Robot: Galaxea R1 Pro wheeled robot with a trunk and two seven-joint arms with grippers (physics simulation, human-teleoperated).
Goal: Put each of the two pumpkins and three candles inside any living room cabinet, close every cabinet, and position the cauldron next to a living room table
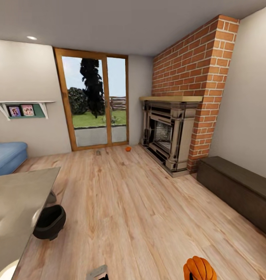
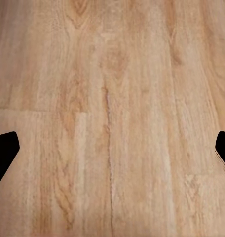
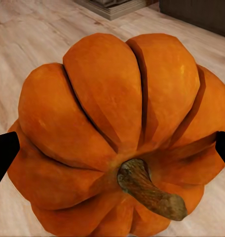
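Note:
A bright orange ribbed pumpkin (image 3: 107, 113) with a curled brown stem sits between the black fingertips (image 3: 4, 155) of my right gripper (image 3: 112, 153), which is shut on it. It also shows at the bottom edge of the head view as an orange pumpkin (image 1: 199, 268) above the floor. A second small pumpkin (image 1: 128, 148) lies far off on the floor by the glass door. The long dark brown cabinet (image 1: 238, 190) stands along the right wall with its fronts flush. The black cauldron (image 1: 50, 222) rests on the floor against the table (image 1: 16, 202) at left. My left gripper (image 2: 112, 153) is open over bare floorboards.
A brick fireplace (image 1: 170, 132) fills the far right corner beside the cabinet. A blue sofa (image 1: 6, 157) and a wall shelf (image 1: 22, 109) are at far left. A small greyish object (image 1: 98, 153) lies near the door, too small to identify. Wide wood floor stretches between table and cabinet.

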